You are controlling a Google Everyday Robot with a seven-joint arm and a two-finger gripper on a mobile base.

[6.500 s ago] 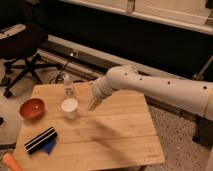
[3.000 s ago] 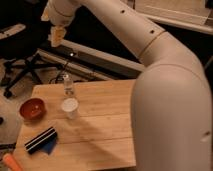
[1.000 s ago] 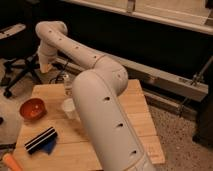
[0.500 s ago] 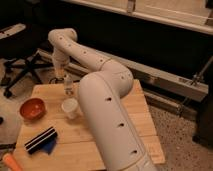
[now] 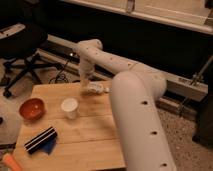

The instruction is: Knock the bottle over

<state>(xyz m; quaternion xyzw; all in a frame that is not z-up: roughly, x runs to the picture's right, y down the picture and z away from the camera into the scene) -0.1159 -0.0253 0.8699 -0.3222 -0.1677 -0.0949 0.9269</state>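
The bottle [image 5: 96, 89] looks to be lying on its side at the far edge of the wooden table [image 5: 95, 132], just behind the white cup [image 5: 69, 107], so I judge the knock done, though its clear plastic is hard to read.

Nearest, in front of the cup, are the black brush [image 5: 41, 139] and an orange handle [image 5: 11, 162] at the front corner; left of the cup sits the orange bowl [image 5: 31, 108]. None of these is in my way.

My gripper [image 5: 86, 86] hangs just behind the cup, right beside the bottle, perhaps touching it; I cannot tell whether my fingers are apart or together.

The risk is here: the bottle is round and near the far edge, so a careless withdrawal could roll it off. Pulling back toward the cup could also topple the cup.
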